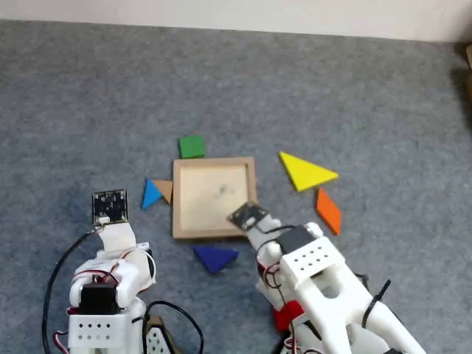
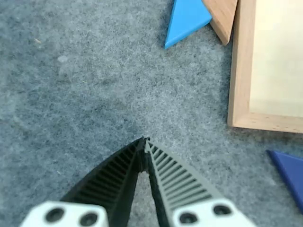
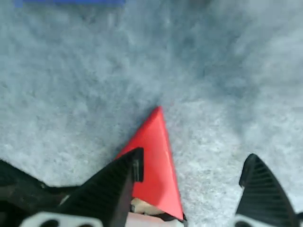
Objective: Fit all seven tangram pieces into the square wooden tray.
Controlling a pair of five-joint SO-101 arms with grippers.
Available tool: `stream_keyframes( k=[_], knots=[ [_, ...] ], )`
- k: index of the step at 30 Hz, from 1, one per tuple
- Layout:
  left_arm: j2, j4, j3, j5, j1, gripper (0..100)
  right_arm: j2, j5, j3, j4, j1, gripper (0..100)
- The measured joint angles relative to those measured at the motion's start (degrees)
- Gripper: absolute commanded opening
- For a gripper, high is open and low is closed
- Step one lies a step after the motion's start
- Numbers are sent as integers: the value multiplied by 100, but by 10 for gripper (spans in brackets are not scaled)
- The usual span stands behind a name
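Observation:
The square wooden tray [image 1: 178,198] lies mid-table with bare wood inside. Around it lie a green square [image 1: 192,146], a yellow triangle [image 1: 306,171], an orange parallelogram [image 1: 328,210], a light blue triangle [image 1: 151,193] touching a tan triangle [image 1: 165,190], and a dark blue triangle [image 1: 215,257]. A red triangle [image 3: 154,161] lies flat on the carpet between the fingers of my open right gripper [image 3: 189,165], its edge against one finger [image 3: 118,182]. My left gripper [image 2: 144,142] is shut on nothing over bare carpet, just off the tray's corner [image 2: 241,116].
Grey carpet covers the whole table. In the high view the right arm [image 1: 317,273] reaches over the red triangle [image 1: 286,318]. In the left wrist view the light blue triangle [image 2: 187,19] and the dark blue triangle [image 2: 289,172] lie near the tray.

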Motion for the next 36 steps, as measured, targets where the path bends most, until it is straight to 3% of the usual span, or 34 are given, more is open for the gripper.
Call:
stream_keyframes(
  k=[4, 13, 24, 29, 36],
  knots=[
    [0, 0, 0, 0, 0, 5, -18, 492, 149, -88, -18, 317],
    [0, 0, 0, 0, 0, 5, -123, 571, 378, -703, 9, 317],
    [0, 0, 0, 0, 0, 5, -35, 554, 510, -2708, 1987, 317],
    [0, 0, 0, 0, 0, 5, -35, 554, 202, -2549, 2418, 317],
    [0, 0, 0, 0, 0, 5, -35, 580, -721, -809, 2409, 317]
  ],
)
